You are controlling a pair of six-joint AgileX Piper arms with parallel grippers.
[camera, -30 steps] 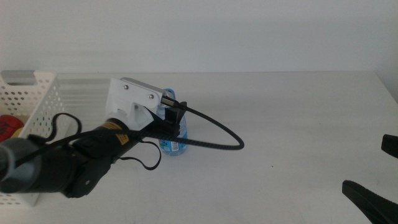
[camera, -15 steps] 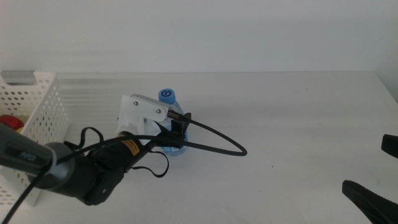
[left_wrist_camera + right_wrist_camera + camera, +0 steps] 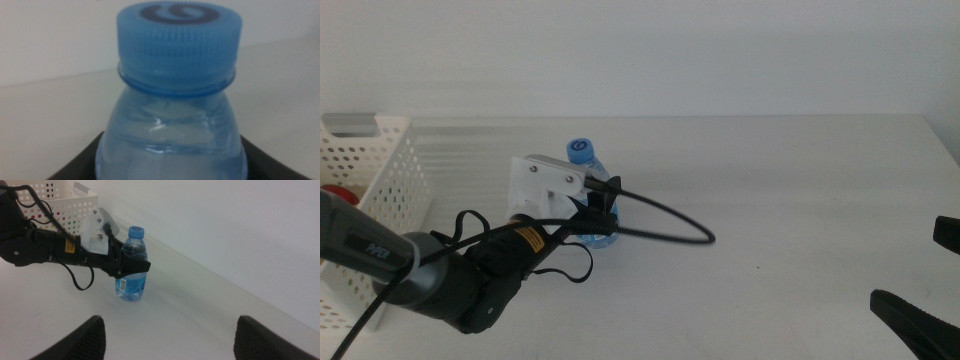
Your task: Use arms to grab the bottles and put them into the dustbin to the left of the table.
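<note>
The clear water bottle (image 3: 592, 205) with a blue cap stands upright on the white table (image 3: 770, 180). My left gripper (image 3: 601, 214) reaches in from the left and is shut around the bottle's body below the neck. This also shows in the right wrist view (image 3: 133, 266). In the left wrist view the bottle (image 3: 172, 125) fills the picture with a dark jaw on each side. My right gripper (image 3: 928, 280) waits open and empty at the table's front right. The white perforated dustbin (image 3: 382, 158) stands at the left, with something red (image 3: 332, 197) inside. The yellow-liquid bottle is out of view.
A thick black cable (image 3: 670, 222) loops from the left wrist over the table to the right of the bottle. The dustbin (image 3: 56, 196) lies behind the left arm in the right wrist view. A white wall runs behind the table's far edge.
The left arm has dropped lower and its white wrist housing has moved down and slightly right, so the bottle's blue cap now shows above it. The right gripper has not moved.
</note>
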